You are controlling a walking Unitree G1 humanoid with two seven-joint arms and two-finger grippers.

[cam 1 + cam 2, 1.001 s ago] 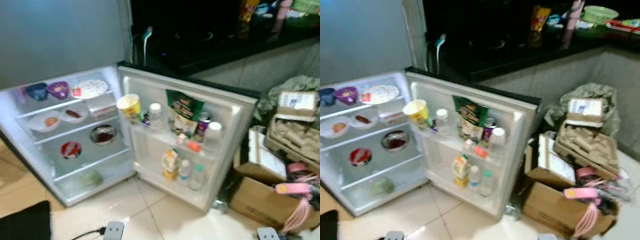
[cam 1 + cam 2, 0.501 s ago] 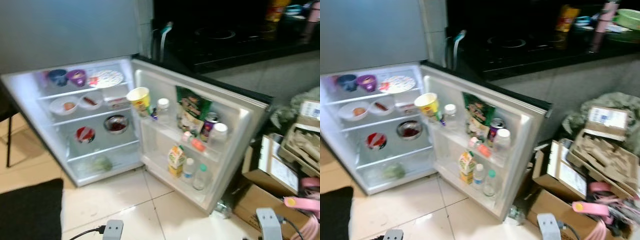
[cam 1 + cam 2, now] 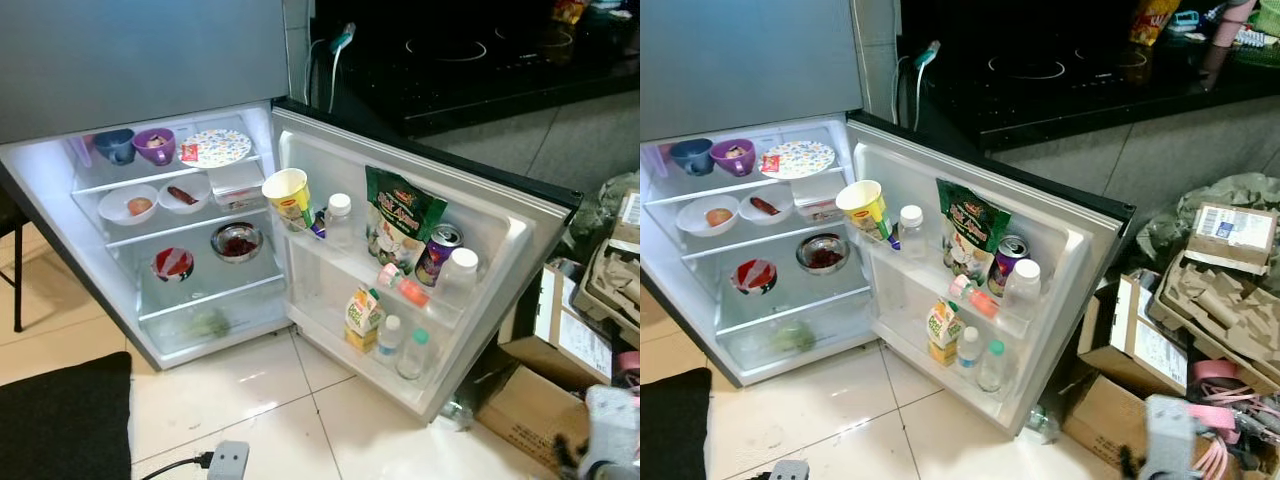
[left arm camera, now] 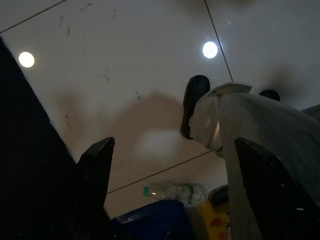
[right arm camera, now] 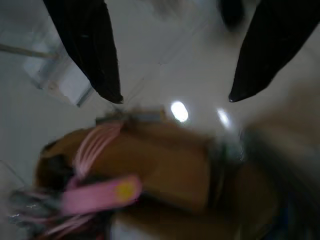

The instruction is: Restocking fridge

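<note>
The fridge (image 3: 50, 190) stands open, lit inside. Its shelves hold bowls (image 3: 128, 204), a patterned plate (image 3: 215, 148) and a steel bowl (image 3: 237, 241). The open door (image 3: 505, 235) carries a yellow cup (image 3: 288, 197), a green snack bag (image 3: 402, 225), a can (image 3: 437, 255), a juice carton (image 3: 364, 315) and small water bottles (image 3: 412, 353). My right gripper (image 5: 174, 100) is open and hangs above a cardboard box (image 5: 170, 165) with pink things; its arm (image 3: 610, 430) is blurred at the lower right. My left gripper (image 4: 174, 145) is open over the tiled floor, holding nothing.
Cardboard boxes (image 3: 530, 400) and packing trays (image 3: 1220, 300) crowd the floor right of the door. A plastic bottle (image 3: 455, 412) lies under the door's corner. A black mat (image 3: 65, 420) lies at the lower left. A dark counter with a hob (image 3: 470, 60) runs behind.
The whole picture has shifted and sharpened, so the camera has moved. My right arm now shows higher at the lower right. The fridge's contents stand as before.
</note>
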